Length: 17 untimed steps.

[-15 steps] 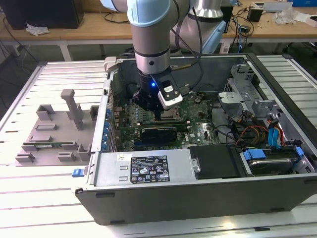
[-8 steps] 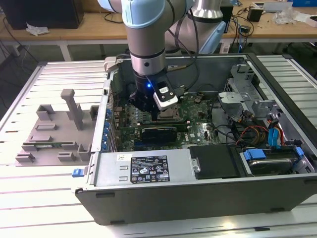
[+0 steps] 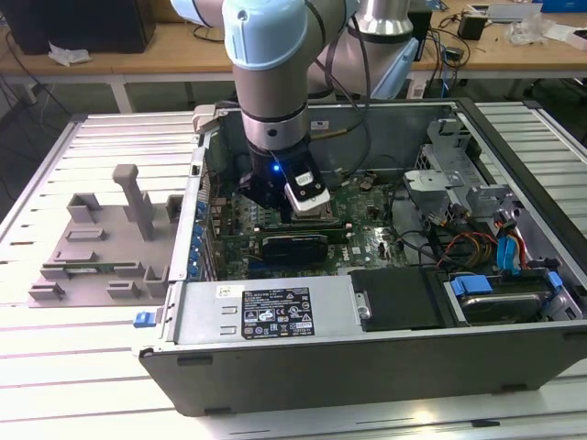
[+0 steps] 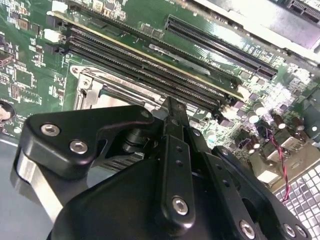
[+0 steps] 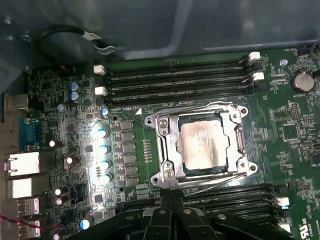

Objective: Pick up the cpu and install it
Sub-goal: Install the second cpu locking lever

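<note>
**CPU in socket, gripper over the board – risks from here**

Nearest the lens in both wrist views is the black gripper (image 4: 170, 165) linkage, low over the motherboard (image 5: 65, 150). The jaws are together.

Largest to smallest:
- Desk (image 3: 101, 367): slatted metal top; carries the open PC case (image 3: 367, 357) and, on the exterior view's left, the grey fixture tray (image 3: 101, 247).
- Robot arm (image 3: 268, 73): reaching down into the case, above the board.
- Motherboard: RAM slots (image 5: 175, 80) just beside the socket frame (image 5: 162, 145), with capacitors (image 5: 102, 150) nearby.
- CPU (image 5: 205, 145): silvery top, lying flat inside the metal socket frame in the first wrist view, apart from the gripper. It looks seated, though I cannot confirm full seating.

What could go wrong (judgement):
- Any downward push with the chip slightly off-square could bend socket pins.
- The gripper is close to the RAM slots, so a sideways move could clip their latches.
- A tilted lift-off could drag the chip out of the frame.
- The frame looks closed, but if it were unlatched the chip could shift.
</note>
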Tool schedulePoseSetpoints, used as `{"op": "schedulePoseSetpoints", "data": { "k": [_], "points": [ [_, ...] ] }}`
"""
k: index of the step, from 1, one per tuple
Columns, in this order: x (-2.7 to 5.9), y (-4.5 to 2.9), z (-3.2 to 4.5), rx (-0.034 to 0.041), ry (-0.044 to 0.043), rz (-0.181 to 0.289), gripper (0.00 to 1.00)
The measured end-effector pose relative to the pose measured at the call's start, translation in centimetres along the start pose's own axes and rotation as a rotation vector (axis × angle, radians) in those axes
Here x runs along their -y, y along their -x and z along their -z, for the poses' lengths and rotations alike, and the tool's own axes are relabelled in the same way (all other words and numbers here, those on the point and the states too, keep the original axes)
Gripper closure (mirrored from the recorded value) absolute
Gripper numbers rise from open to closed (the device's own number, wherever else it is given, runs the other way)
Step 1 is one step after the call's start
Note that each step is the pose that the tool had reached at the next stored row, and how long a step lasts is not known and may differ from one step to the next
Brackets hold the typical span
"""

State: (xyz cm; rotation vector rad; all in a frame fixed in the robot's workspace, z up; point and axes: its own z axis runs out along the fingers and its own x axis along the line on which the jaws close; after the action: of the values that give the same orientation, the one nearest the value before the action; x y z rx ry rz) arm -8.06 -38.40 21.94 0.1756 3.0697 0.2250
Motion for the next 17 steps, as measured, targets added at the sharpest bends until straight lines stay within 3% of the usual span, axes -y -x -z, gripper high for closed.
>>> {"op": "schedulePoseSetpoints", "data": {
  "k": [2,5,8,11,12,14,15,17],
  "points": [
    [0.15,0.06,-0.21,-0.0031,0.0100,-0.001,0.89],
    [0.24,0.10,-0.48,-0.0066,0.0177,-0.002,0.89],
    [0.63,0.12,-1.00,-0.0111,0.0509,-0.004,0.89],
    [1.27,0.19,-0.93,-0.0124,0.0613,-0.005,0.89],
    [1.35,0.20,-0.95,-0.0135,0.0697,-0.006,0.89],
    [1.38,0.19,-1.08,-0.0169,0.1012,-0.008,0.89],
    [1.39,0.19,-1.16,-0.0180,0.1116,-0.008,0.89],
    [1.47,0.18,-1.42,-0.0194,0.1243,-0.009,0.89]
  ]
}}
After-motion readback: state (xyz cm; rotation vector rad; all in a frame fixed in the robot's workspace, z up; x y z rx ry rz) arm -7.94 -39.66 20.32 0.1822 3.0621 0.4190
